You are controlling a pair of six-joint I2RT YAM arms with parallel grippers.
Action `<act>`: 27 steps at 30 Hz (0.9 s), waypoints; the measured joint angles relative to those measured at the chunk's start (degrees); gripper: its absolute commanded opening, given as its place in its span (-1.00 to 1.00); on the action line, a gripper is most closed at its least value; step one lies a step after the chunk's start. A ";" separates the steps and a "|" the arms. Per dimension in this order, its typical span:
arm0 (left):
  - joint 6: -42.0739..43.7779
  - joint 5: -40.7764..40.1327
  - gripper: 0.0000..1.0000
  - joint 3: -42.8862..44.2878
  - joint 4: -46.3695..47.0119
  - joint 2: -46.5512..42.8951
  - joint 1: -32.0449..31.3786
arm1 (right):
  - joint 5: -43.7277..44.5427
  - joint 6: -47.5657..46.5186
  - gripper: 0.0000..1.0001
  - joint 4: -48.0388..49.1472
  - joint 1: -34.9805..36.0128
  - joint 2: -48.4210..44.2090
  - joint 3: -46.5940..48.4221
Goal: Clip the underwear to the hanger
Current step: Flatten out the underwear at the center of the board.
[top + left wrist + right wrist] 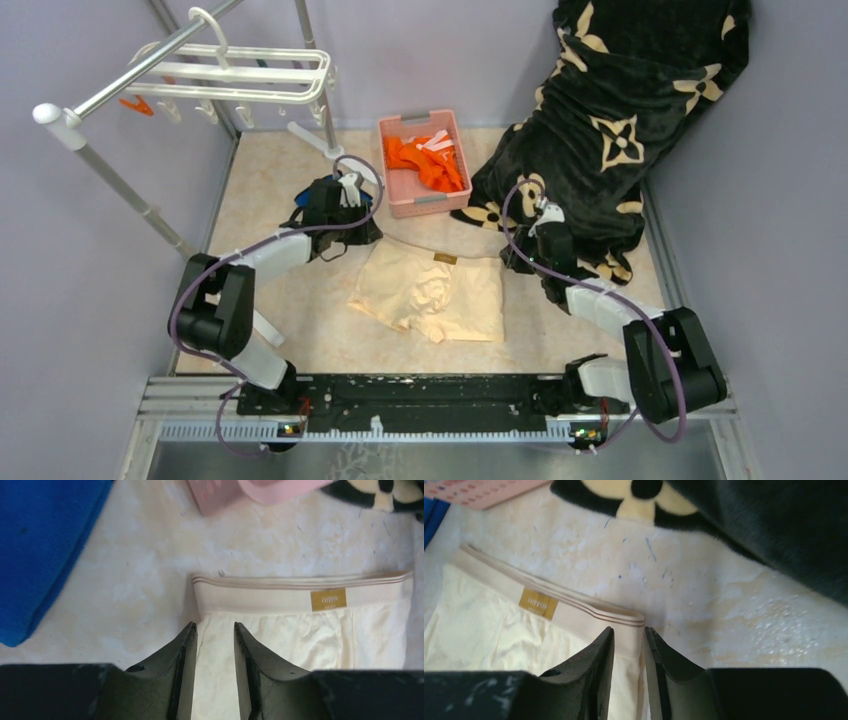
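Pale peach cotton, the underwear (pixel 430 290) lies flat on the mottled cream table (pixel 290 320) between the two arms, waistband towards the far side and its one gold label (pixel 328 600) facing up, with some bunching near the middle. The left gripper (pixel 215 626) stands over the waistband's left corner, its two fingers parted with the cloth's edge showing in the gap. The right gripper (pixel 628 630) stands the same way over the right corner. Neither is pinched shut, though I cannot tell whether the tips touch the fabric. Just beyond the waistband sits one pink basket (pixel 418 120) holding orange clothes (pixel 425 160). One black blanket with cream flowers (pixel 620 100) is heaped to the right, its edge close beside the right gripper. One blue folded cloth (pixel 40 545) lies left of the left gripper, mostly hidden under that arm in the overhead view. The single white hanger (pixel 240 75) hangs well apart at the far left, hooked over the grey rack pole (pixel 130 75), with perhaps four small clips dangling beneath it.
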 measured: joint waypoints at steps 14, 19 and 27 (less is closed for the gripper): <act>-0.87 -0.28 0.24 -2.67 -1.84 -6.84 0.02 | 4.24 -1.81 -0.03 -15.78 -1.40 -11.10 3.69; -4.94 -1.22 0.24 -13.97 -3.21 -14.60 -5.73 | 0.61 -0.83 0.00 -20.81 -1.40 -17.07 2.47; -6.82 -2.58 0.24 -17.97 -0.11 -19.96 -16.65 | -5.20 0.50 0.01 -24.92 -1.40 -22.88 -3.19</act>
